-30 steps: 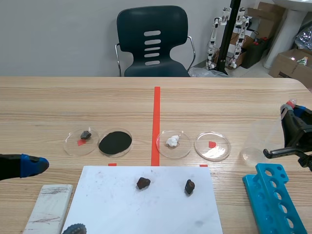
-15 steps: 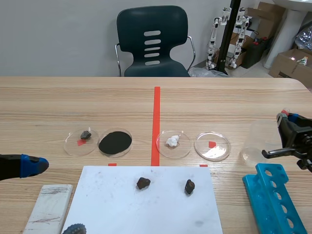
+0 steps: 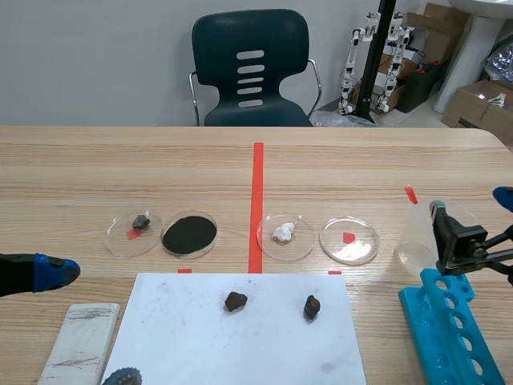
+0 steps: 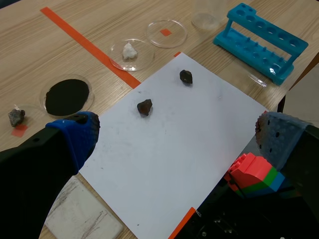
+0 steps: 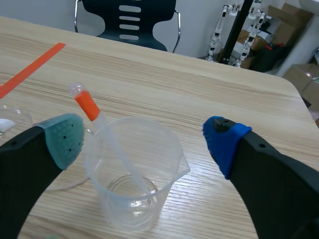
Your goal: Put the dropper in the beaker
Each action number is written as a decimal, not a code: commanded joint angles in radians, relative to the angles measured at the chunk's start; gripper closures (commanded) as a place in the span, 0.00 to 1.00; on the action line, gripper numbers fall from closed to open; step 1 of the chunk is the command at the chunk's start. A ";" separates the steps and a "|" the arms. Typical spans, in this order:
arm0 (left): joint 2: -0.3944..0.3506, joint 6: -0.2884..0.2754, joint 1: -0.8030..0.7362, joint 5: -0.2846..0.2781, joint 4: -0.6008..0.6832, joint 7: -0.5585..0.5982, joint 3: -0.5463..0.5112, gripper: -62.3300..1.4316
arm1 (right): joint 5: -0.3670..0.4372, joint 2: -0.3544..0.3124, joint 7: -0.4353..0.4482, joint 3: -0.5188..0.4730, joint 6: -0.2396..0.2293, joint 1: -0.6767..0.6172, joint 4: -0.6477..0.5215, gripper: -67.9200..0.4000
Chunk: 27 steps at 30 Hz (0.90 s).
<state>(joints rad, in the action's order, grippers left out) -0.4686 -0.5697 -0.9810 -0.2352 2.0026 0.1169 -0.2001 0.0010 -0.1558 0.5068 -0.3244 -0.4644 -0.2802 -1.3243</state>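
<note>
L gripper [image 4: 177, 137] near left, fingers wide, empty. R gripper [image 5: 144, 139] fingers wide, straddling beaker [image 5: 167, 172] at bench [image 3: 361, 168] right. Dropper [image 5: 105, 133] inside, leaning on rim. Looks light, thin, slippery plastic; pinch just under orange bulb [image 5: 87, 107].

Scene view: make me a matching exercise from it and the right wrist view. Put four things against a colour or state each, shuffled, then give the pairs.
Things:
1. dropper
2. test tube rack
3. powder
4. lump

Colour or state:
a. white
b. leaning inside the beaker
c. black
d. blue

Pairs: 1-b, 2-d, 3-c, 4-a
</note>
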 commanded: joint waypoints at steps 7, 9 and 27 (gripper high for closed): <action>0.003 0.001 -0.002 -0.010 0.007 0.014 -0.002 0.00 | 0.038 -0.010 0.051 -0.002 0.000 -0.126 -0.167 0.10; 0.003 0.001 -0.002 -0.010 0.007 0.014 -0.002 0.00 | 0.038 -0.010 0.058 -0.002 0.000 -0.151 -0.186 0.10; 0.003 0.001 -0.002 -0.010 0.007 0.014 -0.002 0.00 | 0.038 -0.010 0.068 -0.002 0.000 -0.161 -0.190 0.10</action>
<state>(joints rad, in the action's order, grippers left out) -0.4683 -0.5697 -0.9810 -0.2352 2.0026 0.1169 -0.2001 0.0273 -0.1558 0.5533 -0.3244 -0.4644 -0.4549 -1.5085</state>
